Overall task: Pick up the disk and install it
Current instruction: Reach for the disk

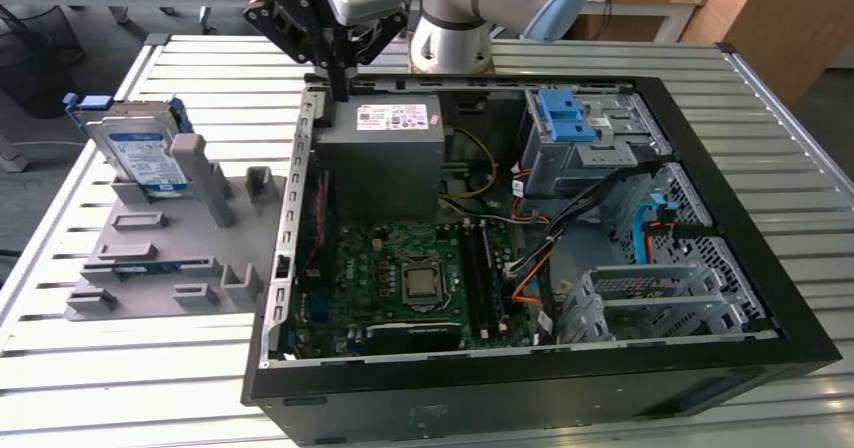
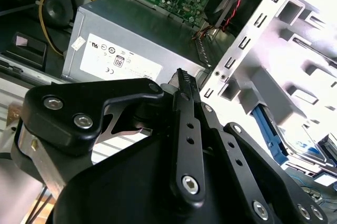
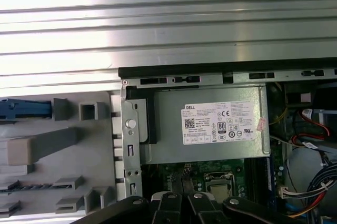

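The disk (image 1: pixel 139 154), a silver drive with a blue-and-white label and blue side rails, stands on edge in a grey holder (image 1: pixel 160 258) at the exterior view's left, outside the computer case. In the second wrist view its blue rail and label (image 2: pixel 303 148) peek out behind the holder's posts. My gripper (image 1: pixel 340 90) hangs above the case's back left corner, over the edge of the grey power-supply box (image 1: pixel 380 158), well apart from the disk. Its black fingers (image 2: pixel 184 84) are shut together with nothing between them. They also reach into the first wrist view (image 3: pixel 181 203).
The open black computer case (image 1: pixel 747 218) lies flat on a slatted metal table (image 1: pixel 107 388). Inside are a green motherboard (image 1: pixel 400 278), cables and a metal drive cage with a blue latch bracket (image 1: pixel 571 118). The case's metal side wall (image 1: pixel 300 198) stands between gripper and holder.
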Controlling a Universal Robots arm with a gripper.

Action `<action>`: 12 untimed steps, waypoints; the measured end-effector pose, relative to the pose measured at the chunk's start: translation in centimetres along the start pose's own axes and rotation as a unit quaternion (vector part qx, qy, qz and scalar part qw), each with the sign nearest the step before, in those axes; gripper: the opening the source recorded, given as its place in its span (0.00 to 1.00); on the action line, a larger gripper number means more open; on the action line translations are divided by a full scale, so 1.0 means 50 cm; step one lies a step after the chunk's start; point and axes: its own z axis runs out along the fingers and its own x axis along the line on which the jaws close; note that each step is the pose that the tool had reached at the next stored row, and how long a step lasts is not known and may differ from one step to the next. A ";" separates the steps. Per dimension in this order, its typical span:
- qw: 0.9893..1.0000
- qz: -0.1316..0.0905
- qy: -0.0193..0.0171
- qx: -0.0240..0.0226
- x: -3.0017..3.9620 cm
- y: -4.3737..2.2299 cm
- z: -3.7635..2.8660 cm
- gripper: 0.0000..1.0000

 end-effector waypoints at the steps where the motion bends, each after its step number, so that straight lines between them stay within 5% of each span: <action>1: 1.000 0.000 0.000 0.000 0.001 0.000 0.000 0.11; 12: 1.000 0.000 0.000 0.000 0.010 -0.001 0.000 0.11</action>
